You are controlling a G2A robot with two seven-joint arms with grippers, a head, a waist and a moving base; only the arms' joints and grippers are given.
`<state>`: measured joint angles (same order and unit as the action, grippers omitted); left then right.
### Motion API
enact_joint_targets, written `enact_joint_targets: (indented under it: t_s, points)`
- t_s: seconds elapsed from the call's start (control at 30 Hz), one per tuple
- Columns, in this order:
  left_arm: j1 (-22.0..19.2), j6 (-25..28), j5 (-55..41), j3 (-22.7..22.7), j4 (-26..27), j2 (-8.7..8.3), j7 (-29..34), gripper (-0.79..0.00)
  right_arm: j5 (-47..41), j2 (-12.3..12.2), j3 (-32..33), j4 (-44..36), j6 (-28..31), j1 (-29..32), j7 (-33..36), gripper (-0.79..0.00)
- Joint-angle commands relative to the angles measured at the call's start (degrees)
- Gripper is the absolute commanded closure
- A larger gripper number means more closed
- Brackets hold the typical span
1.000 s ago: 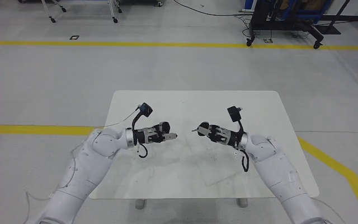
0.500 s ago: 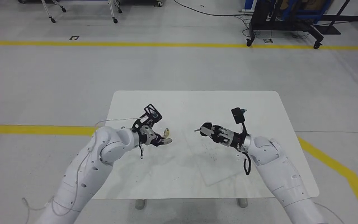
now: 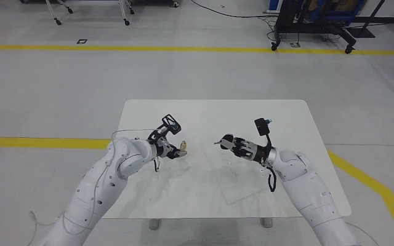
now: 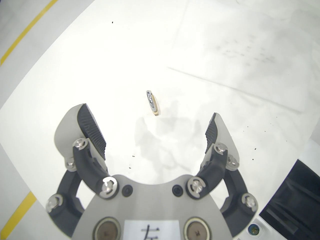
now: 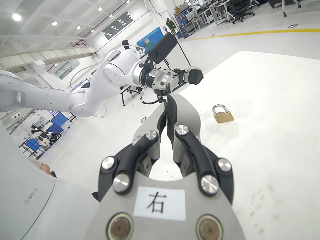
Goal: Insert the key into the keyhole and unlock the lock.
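Roughly midway between the bench's (image 3: 277, 117) near and far edges, and somewhat toward its left edge, sits the small brass padlock with a silver shackle (image 4: 152, 101). The left gripper (image 4: 149, 113) hangs just above it on the left-edge side. Its ribbed black pads are spread wide, nothing is between them, and they are clear of the padlock. From that wrist the padlock is seen edge-on, so I cannot tell whether it stands or lies.

The right gripper (image 5: 168, 101) is held over the middle of the bench, toward the right edge from the padlock and near it but apart. Its pads are pressed tight together. In the top view a thin sliver pokes out of its tips toward the padlock; it looks like the small grey metal key (image 3: 215, 142), though it is too small to make out in detail. Bare white bench top lies between the key's tip and the padlock. From the right wrist, the left gripper's black fingers hang beyond and over the shackle.

On the bench surface there are faint straight seam lines (image 4: 232, 87), a patch of grey scuff marks (image 4: 250, 53) and a few dark specks (image 4: 255, 148). Beyond the far edge a yellow floor line (image 3: 184, 48) crosses the grey floor. A black-framed cart (image 3: 314, 27) stands past the far right corner, and wheeled rack legs (image 3: 92, 12) stand past the far left.
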<state>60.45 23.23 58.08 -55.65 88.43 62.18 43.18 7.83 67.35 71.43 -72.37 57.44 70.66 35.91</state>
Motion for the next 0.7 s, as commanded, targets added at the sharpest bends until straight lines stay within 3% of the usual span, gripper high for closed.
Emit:
enact_joint_targets:
  t_s: [0.0, 0.3, 0.33, 0.37, 0.43, 0.6, 0.67]
  points:
    - [-0.22, 0.26, 0.1, 0.87, -0.29, 0.2, 0.71, -0.785, 0.0, 0.0, 0.0, 0.0, 0.0, 0.0, 0.0, 0.0]
    - [-5.74, 0.31, -0.8, 6.21, -6.45, 2.26, 3.44, -0.785, 0.0, 0.0, 0.0, 0.0, 0.0, 0.0, 0.0, 0.0]
    - [-6.41, 0.67, -0.8, 6.83, -7.36, 2.51, 3.42, -0.754, 0.0, 0.0, 0.0, 0.0, 0.0, 0.0, 0.0, 0.0]
    - [-7.05, 1.09, -0.93, 7.46, -8.38, 2.78, 3.38, -0.634, 0.0, 0.0, 0.0, 0.0, 0.0, 0.0, 0.0, 0.0]
    - [-8.11, 1.39, -1.03, 8.36, -9.99, 3.22, 3.15, -0.57, 0.0, 0.0, 0.0, 0.0, 0.0, 0.0, 0.0, 0.0]
    - [-11.81, 2.32, -2.12, 11.24, -15.52, 4.85, 3.33, -0.616, 0.0, 0.0, 0.0, 0.0, 0.0, 0.0, 0.0, 0.0]
    - [-13.08, 2.87, -3.27, 11.92, -17.08, 5.4, 3.59, -0.588, 0.0, 0.0, 0.0, 0.0, 0.0, 0.0, 0.0, 0.0]
